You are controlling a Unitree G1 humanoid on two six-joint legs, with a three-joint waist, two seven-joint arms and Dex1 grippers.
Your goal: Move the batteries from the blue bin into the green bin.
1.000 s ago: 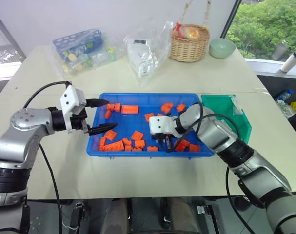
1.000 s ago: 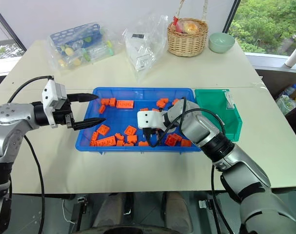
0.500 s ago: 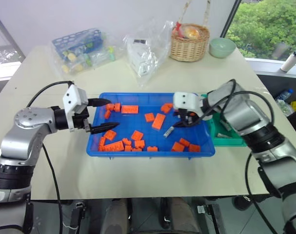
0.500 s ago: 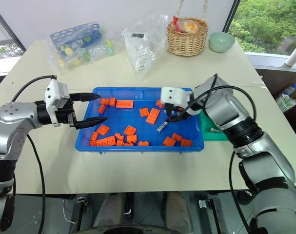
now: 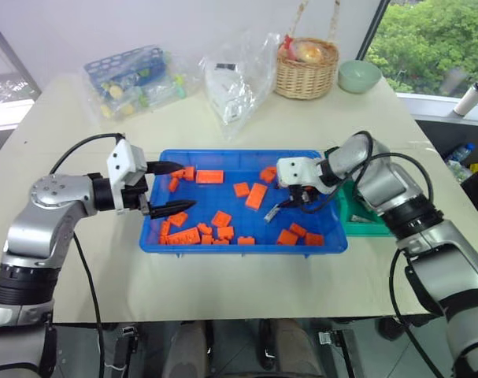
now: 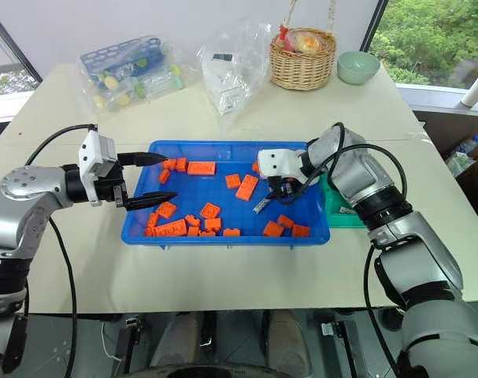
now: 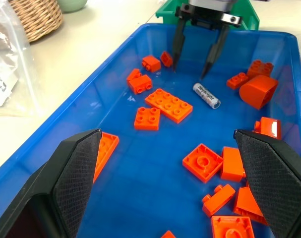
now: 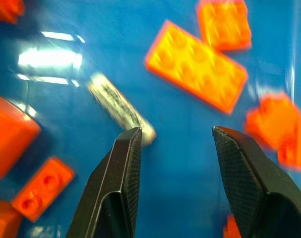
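My right claw (image 8: 175, 163) is open w/ nothing in it. It hangs over the blue bin (image 5: 223, 246), tips pointing down. One battery (image 7: 206, 95) lies flat on the bin floor just under the tips, a bit off to one side, not between them yet. I think the job now is to grab it.

To do it well, I should slide over so the battery sits in the middle of the gap. Then turn my wrist so my fingers (image 8: 121, 168) cross its long side, not its ends. It is round & smooth, so it may roll or slip. Go down slow till the tips almost touch the floor, then squeeze. The big orange brick (image 7: 168, 104) lies near the battery, so I must not bump it.

The green bin (image 5: 378, 214) sits just beside the blue bin, on the battery's side. There looks to be one battery in it, but it is too small to be sure.

My left claw (image 5: 166, 187) is open too, empty, up by the left end of the blue bin, well apart from the battery.

Right wrist view shows the battery is off-centre from my tips. Left wrist view shows its label & the gap to the brick. Head views show both bins on the surface (image 5: 223, 291).
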